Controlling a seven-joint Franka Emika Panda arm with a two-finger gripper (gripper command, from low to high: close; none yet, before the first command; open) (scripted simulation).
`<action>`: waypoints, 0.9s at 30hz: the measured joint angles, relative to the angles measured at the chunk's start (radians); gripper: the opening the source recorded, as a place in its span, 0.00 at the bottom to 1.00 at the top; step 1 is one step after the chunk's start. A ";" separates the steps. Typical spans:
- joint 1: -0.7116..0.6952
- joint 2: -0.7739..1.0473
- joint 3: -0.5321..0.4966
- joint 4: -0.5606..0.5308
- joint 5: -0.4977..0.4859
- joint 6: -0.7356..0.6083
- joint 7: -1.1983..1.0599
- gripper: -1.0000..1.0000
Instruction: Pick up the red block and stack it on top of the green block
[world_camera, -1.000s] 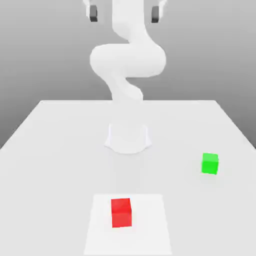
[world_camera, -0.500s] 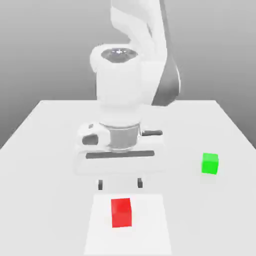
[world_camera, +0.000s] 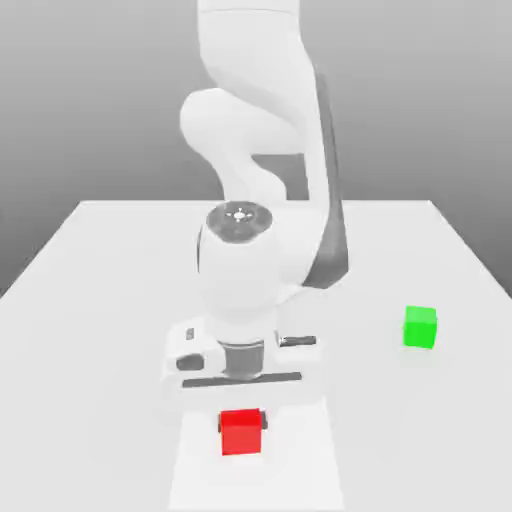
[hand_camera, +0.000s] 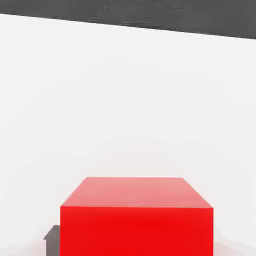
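Landmark: the white square (world_camera: 290, 470), lying flat on the near part of the bench (world_camera: 400, 430). The red block (world_camera: 241, 433) is within the outline of the white square, slightly to the exterior view's left of its middle. Its faces are plain, and it sits upright. Its underside bears on the square.

The gripper (world_camera: 242, 421) is clenched on the red block, grasping it with one dark pad (world_camera: 264, 420) against each of two opposite sides. The hand (world_camera: 245, 388) is above the far part of the white square, pointing down.

The green block (world_camera: 420, 327) rests on the bench beyond the white square and to the exterior view's right of it, well apart from the red block. The arm (world_camera: 262, 60) rises behind the hand, on the far side of the white square.
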 joint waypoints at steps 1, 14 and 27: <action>0.001 -0.033 -0.002 -0.005 -0.005 -0.028 0.003 0.00; 0.356 -0.355 0.230 -0.132 0.153 -0.210 0.344 0.00; 0.603 -0.483 0.559 -0.250 0.240 -0.223 0.745 0.00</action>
